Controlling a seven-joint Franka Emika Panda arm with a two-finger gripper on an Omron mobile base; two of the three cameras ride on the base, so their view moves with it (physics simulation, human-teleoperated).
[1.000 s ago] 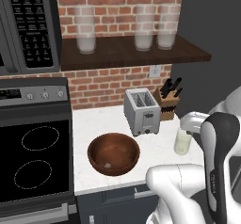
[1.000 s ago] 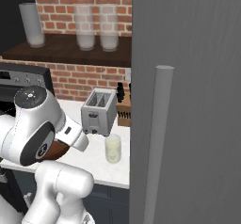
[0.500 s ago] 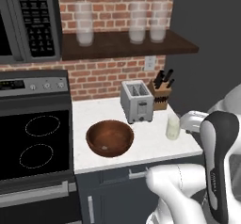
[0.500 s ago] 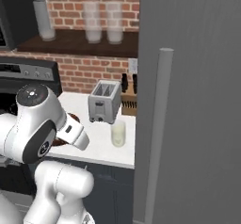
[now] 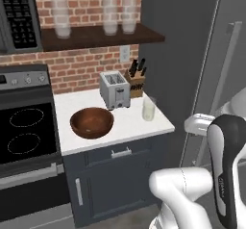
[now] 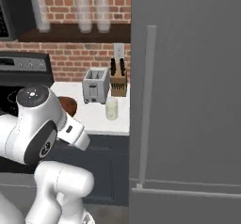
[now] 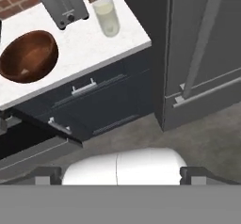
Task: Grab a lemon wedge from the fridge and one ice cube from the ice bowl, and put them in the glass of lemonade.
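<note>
With jaws spread wide and empty, I face the closed fridge [image 6: 188, 100], whose stiff handle [image 6: 147, 100] beside the bench [image 5: 129, 122] I judge best gripped mid-bar.

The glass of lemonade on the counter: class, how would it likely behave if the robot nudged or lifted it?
The glass of lemonade is a slim, upright tumbler, so a push near its rim would probably tip it. It looks nearly full, so it is likely heavy for its size and could slosh. Its smooth clear wall may be slippery, and it stands close to the counter edge.
</note>
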